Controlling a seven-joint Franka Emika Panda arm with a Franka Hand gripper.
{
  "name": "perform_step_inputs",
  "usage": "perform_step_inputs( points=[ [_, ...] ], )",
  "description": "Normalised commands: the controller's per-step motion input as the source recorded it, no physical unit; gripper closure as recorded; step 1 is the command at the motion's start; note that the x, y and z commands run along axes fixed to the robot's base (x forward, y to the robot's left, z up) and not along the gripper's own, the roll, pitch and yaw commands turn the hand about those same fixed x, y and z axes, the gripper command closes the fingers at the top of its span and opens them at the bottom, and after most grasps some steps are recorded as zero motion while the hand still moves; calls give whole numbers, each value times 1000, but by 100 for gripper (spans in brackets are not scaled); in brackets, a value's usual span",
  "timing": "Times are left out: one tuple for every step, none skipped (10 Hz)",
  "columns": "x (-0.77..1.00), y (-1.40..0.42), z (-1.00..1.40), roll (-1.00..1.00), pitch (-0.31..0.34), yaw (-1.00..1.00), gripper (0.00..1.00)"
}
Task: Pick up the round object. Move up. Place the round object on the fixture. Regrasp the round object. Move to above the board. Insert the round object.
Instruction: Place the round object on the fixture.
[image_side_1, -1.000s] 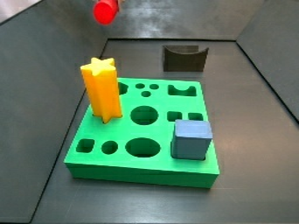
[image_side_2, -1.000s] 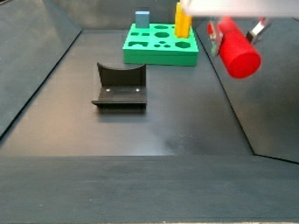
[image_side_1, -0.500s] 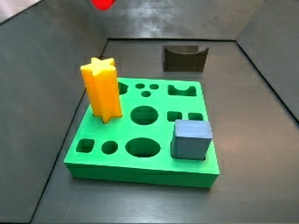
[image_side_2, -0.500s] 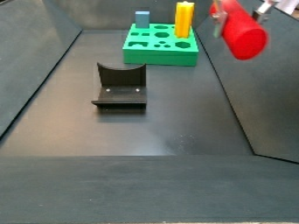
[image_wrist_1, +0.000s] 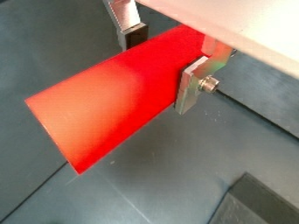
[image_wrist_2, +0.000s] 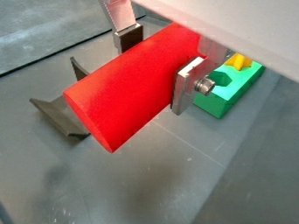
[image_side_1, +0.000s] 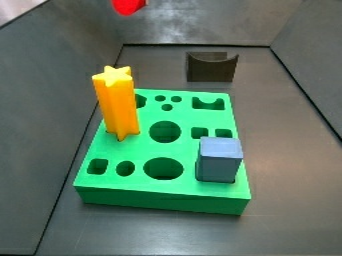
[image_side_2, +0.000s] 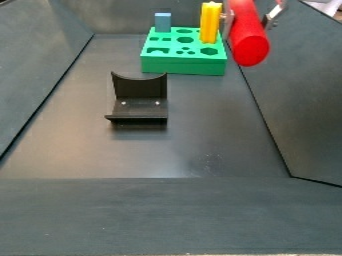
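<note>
Right now your gripper (image_wrist_2: 160, 59) is closed across the round object (image_wrist_2: 131, 83), its two silver fingers (image_wrist_2: 187, 86) pinching the red peg from opposite sides near one end, so most of its length sticks out past the pads. In both wrist views the peg lies crosswise between the plates, and in a side view it hangs high in the air (image_side_2: 247, 32), well clear of the floor. In a side view of the other angle only its red tip shows at the upper edge (image_side_1: 128, 6).

Treat the peg as stiff and fairly light, but slick: the surface is glossy and round, so the flat pads meet it along narrow lines. With the hold this far off centre, expect it to want to pivot or creep if you swing fast. A grip nearer the middle would likely be steadier, which is what the regrasp is for.

Below, the fixture (image_side_2: 136, 97) sits on the dark floor, its curved notch empty and facing up. Farther off, the board (image_side_1: 167, 150) carries a yellow star peg (image_side_1: 115, 100) and a blue-grey cube (image_side_1: 219, 159); its large round holes stay open.
</note>
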Motion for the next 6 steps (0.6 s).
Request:
perform_step_inputs(
  points=[
    [1000, -147, -112, -168, -70, -32, 100],
    [1000, -137, -111, -163, -70, -28, 100],
    [1000, -115, -108, -151, -62, -29, 100],
    [1000, -103, -106, -150, -59, -23, 100],
    [1000, -93, -104, -152, -55, -15, 100],
    [1000, -81, -103, -149, -51, -14, 100]
  ],
)
